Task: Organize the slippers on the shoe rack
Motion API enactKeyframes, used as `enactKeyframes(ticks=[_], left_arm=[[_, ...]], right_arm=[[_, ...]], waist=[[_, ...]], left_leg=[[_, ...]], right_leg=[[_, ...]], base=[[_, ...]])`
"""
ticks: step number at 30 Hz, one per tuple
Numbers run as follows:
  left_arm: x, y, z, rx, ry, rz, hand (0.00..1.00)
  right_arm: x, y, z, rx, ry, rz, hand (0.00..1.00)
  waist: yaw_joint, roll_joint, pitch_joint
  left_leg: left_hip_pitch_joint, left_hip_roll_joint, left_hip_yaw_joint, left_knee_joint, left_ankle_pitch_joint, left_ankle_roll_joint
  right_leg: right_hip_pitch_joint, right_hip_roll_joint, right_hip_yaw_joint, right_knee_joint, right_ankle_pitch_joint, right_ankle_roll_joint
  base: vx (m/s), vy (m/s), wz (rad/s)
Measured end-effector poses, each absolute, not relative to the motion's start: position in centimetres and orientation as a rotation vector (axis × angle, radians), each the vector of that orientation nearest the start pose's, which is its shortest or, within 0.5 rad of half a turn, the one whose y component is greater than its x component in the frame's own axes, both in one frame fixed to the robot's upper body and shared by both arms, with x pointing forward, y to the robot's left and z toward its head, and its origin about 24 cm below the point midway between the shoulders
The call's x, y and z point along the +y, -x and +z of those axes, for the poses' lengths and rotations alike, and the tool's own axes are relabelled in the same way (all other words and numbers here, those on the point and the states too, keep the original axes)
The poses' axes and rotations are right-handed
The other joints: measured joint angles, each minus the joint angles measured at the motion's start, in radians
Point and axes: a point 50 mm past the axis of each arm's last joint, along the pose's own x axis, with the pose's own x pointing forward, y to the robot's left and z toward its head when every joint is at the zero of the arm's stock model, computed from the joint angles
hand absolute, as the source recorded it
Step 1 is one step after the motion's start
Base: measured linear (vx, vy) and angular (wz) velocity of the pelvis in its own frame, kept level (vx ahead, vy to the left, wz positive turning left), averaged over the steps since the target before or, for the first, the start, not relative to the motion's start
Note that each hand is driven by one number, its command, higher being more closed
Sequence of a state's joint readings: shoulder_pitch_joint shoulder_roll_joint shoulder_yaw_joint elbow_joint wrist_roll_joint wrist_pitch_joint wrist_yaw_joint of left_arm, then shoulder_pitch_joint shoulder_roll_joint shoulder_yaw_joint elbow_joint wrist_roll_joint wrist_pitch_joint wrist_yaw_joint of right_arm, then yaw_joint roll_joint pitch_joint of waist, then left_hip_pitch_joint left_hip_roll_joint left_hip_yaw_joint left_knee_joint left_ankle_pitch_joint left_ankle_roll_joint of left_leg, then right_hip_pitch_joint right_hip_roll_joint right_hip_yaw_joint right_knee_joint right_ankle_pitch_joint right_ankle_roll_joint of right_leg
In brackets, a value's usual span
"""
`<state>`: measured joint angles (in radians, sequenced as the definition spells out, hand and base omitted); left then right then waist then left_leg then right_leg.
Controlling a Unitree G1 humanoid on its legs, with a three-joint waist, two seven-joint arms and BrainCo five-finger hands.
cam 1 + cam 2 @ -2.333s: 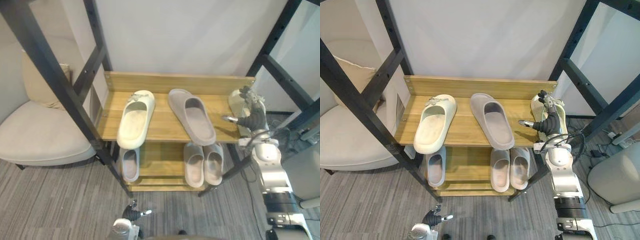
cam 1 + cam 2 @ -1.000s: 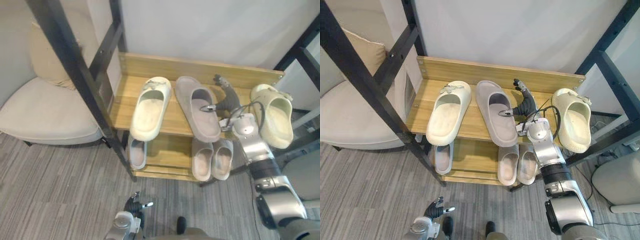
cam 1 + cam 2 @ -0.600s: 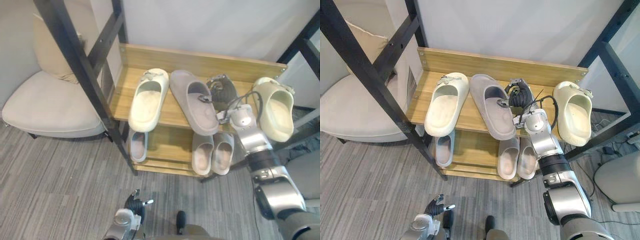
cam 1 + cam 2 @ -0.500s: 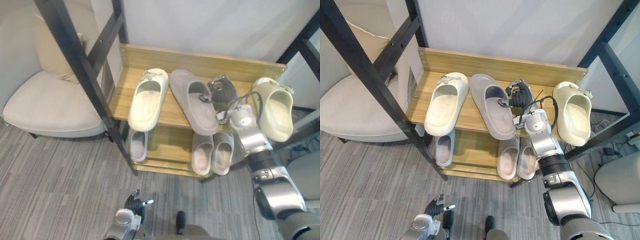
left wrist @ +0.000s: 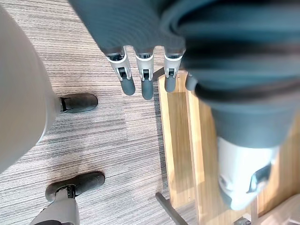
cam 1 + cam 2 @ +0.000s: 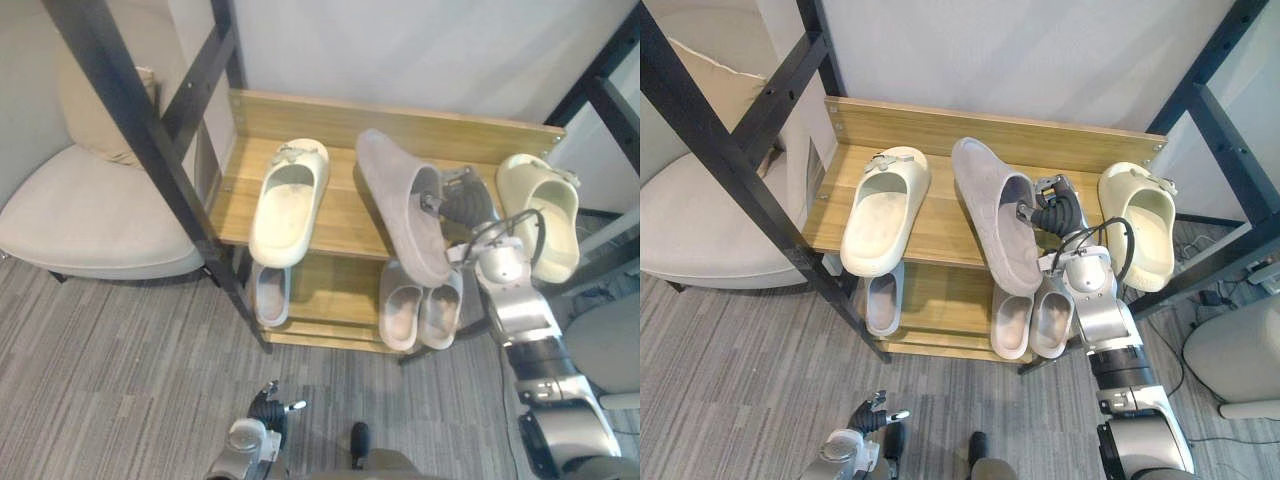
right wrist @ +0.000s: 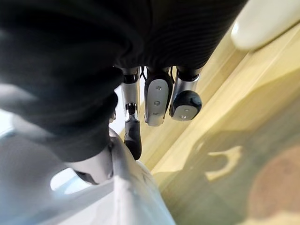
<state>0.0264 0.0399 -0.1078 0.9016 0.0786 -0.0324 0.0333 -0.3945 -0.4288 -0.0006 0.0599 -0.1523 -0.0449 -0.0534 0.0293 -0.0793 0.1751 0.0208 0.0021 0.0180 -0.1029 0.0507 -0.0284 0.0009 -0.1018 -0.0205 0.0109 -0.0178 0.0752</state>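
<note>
My right hand [image 6: 1053, 216] clamps its fingers on the grey foam slipper [image 6: 996, 225], tilted over the wooden shoe rack [image 6: 970, 132]; my left hand [image 5: 144, 77] hangs below it, fingers straight, apart.

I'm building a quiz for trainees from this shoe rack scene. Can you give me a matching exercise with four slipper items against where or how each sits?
1. grey slipper
2. left cream slipper
3. right cream slipper
4. small grey pair

A. on the lower shelf
B. at the right end of the top shelf
C. tilted up on its edge, gripped by the right hand
D. flat on the left part of the top shelf

Pairs: 1-C, 2-D, 3-B, 4-A
</note>
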Motion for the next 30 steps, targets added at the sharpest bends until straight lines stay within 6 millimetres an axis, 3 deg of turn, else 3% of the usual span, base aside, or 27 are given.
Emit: enactKeyframes(ticks=[9,14,19,24,28,30], left_arm=[[15.4,-13.8,-14.6,0.937,-0.19,-0.087,0.0],[15.4,-13.4,-14.8,0.948,-0.206,-0.095,0.0],[15.7,-12.9,-15.0,0.967,-0.213,-0.094,0.0],[15.9,-12.5,-15.2,0.984,-0.217,-0.116,0.0],[15.9,-12.3,-15.3,0.994,-0.223,-0.121,0.0],[15.7,-12.8,-15.1,0.969,-0.234,-0.135,0.0]], right_arm=[[-19.2,-27.0,17.4,-0.594,0.38,-0.095,1.0],[-18.5,-24.7,16.7,-0.62,0.274,-0.083,1.0],[-17.2,-22.6,13.8,-0.523,0.203,0.009,1.0],[-14.6,-20.1,9.3,-0.323,0.186,0.181,1.0],[-13.1,-19.6,7.6,-0.249,0.174,0.268,1.0],[-12.8,-20.0,6.0,-0.188,0.205,0.289,1.0]], waist=[[-0.027,0.002,-0.048],[-0.033,0.0,-0.067],[-0.043,0.004,-0.083],[-0.048,0.012,-0.089],[-0.048,0.024,-0.092],[-0.041,0.031,-0.068]], left_leg=[[0.015,0.008,0.021,0.0,-0.007,-0.007],[0.021,0.009,0.025,0.0,-0.007,-0.007],[0.035,0.009,0.029,0.0,-0.008,-0.008],[0.061,0.01,0.029,0.0,-0.017,-0.017],[0.065,0.012,0.034,0.01,-0.024,-0.013],[-0.005,0.009,0.036,0.163,-0.085,-0.009]], right_leg=[[-0.003,0.004,0.024,0.004,-0.001,0.001],[0.0,0.005,0.027,0.004,-0.001,0.001],[0.01,0.005,0.027,0.008,-0.001,0.0],[0.018,0.004,0.029,0.043,-0.028,0.001],[0.015,0.003,0.036,0.067,-0.036,0.0],[-0.016,-0.002,0.041,0.135,-0.057,-0.004]], base=[[-0.01,-0.001,-0.07],[0.01,-0.003,-0.02],[0.0,0.0,-0.01],[-0.01,-0.004,0.0],[-0.02,-0.009,-0.03],[-0.07,-0.029,-0.02]])
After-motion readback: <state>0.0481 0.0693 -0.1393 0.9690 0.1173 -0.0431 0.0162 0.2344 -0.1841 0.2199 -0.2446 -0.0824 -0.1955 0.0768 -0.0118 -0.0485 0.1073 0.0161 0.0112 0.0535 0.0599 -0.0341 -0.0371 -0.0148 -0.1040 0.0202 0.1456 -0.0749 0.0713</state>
